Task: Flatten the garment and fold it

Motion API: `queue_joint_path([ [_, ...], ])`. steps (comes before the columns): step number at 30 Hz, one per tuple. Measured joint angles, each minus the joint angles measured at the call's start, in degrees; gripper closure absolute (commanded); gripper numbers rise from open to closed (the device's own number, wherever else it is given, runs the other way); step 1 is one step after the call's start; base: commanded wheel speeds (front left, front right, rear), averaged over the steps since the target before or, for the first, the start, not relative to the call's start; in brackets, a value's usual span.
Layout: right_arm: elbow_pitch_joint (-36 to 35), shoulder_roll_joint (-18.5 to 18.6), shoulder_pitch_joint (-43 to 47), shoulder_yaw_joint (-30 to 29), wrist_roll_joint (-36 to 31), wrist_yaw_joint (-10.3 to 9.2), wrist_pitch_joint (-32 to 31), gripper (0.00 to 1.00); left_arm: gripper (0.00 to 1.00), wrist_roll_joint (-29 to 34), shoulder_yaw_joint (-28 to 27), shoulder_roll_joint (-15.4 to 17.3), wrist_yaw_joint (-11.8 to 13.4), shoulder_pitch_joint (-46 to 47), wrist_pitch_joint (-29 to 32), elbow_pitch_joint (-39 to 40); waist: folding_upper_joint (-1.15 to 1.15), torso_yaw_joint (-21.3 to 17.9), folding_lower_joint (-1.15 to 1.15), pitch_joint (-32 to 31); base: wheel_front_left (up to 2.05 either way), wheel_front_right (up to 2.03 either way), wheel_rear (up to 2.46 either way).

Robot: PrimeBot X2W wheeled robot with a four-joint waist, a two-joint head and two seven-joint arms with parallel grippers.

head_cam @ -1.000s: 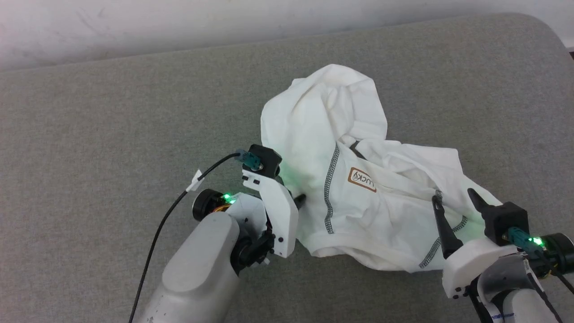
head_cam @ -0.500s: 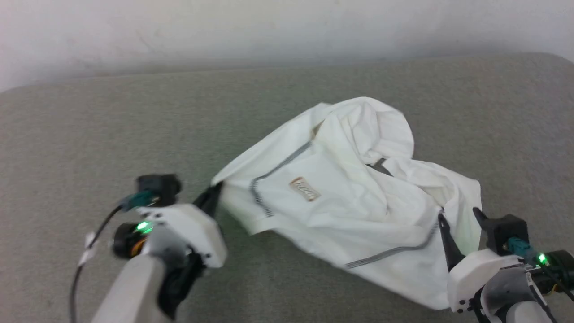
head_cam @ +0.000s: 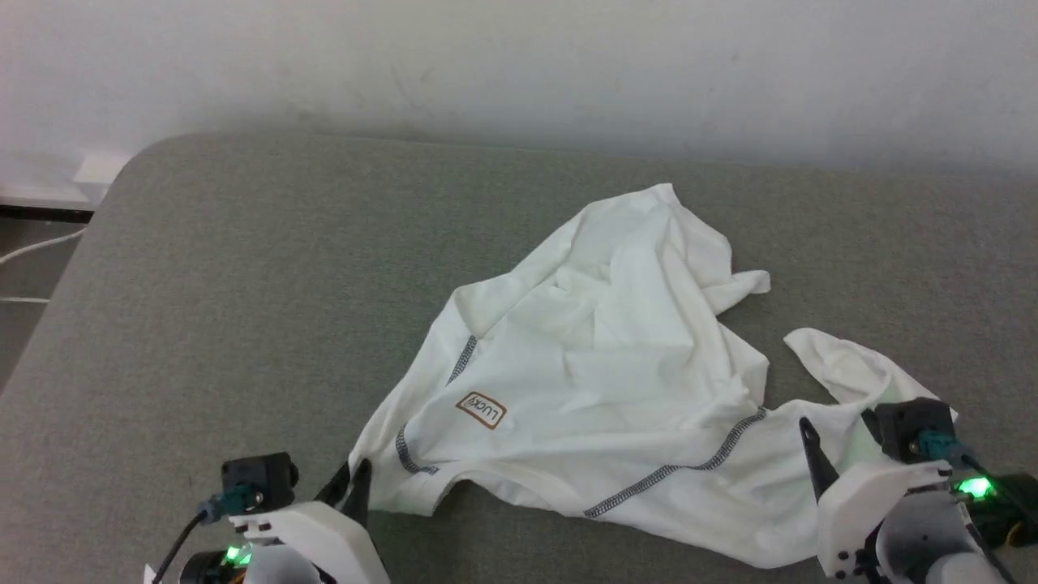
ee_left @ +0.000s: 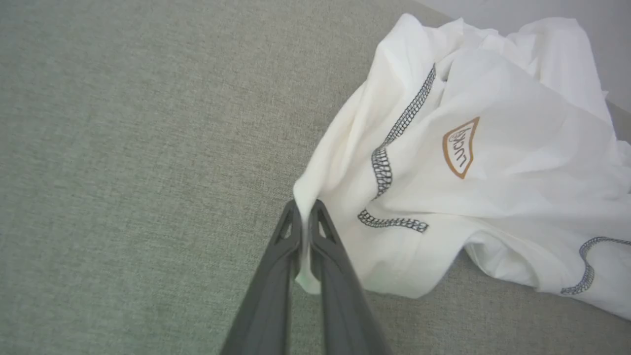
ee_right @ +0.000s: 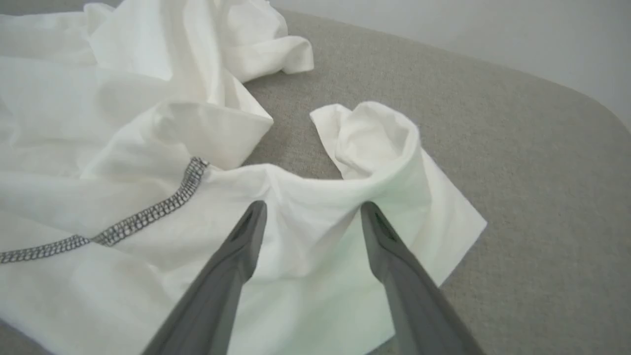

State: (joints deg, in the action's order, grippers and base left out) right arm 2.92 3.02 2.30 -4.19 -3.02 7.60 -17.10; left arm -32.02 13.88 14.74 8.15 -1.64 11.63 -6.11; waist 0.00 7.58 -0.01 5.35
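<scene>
Left gripper (ee_left: 305, 217) has clamped onto the hem corner and pulled it leftward; the garment (head_cam: 616, 381) is now spread, not bunched. Right gripper (ee_right: 310, 212), fingers wide apart, is over the opposite hem end. Long axis runs left-right between them on the grey cushion (head_cam: 243, 284). One garment, two grippers, one logo patch (head_cam: 481, 410).

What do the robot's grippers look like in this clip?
Both the left gripper and right gripper have two long, dark grey, tapering fingers on a white housing. Beside each sits a black block with a teal connector and a green light. A black cable leaves the left one.
</scene>
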Motion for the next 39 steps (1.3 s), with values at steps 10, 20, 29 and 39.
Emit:
queue_joint_path([
  [10, 2.3, 4.7, -10.6, 6.5, 6.8, 0.01, -11.4, 0.0, 0.0, 8.7, 2.1, -1.0, -3.5, 6.1, -21.8, 0.9, 0.0, 5.2, 0.0, -1.3, 0.0, 0.0, 0.0],
  [20, 17.0, 9.0, -15.1, 11.6, 10.4, -0.05, -20.5, 0.0, 0.0, 11.1, 4.0, -3.2, -4.1, 6.1, -25.8, -3.2, 0.0, 9.2, 0.0, -0.4, 0.0, 0.0, 0.0],
  [29, 18.8, 12.4, -15.9, 14.9, 11.6, 0.07, -17.5, 1.0, 0.0, 11.3, 3.3, -3.4, -4.6, 5.7, -26.3, -5.6, 0.0, 8.5, 0.01, 0.0, 0.0, 0.0, 0.0],
  [39, 10.1, 25.5, -5.1, 5.8, 11.7, 0.01, -28.4, 1.0, 0.0, 11.4, 2.9, -2.8, -5.5, 5.2, -26.4, -6.6, 0.01, 2.2, 0.01, -2.8, 0.0, 0.0, 0.0],
])
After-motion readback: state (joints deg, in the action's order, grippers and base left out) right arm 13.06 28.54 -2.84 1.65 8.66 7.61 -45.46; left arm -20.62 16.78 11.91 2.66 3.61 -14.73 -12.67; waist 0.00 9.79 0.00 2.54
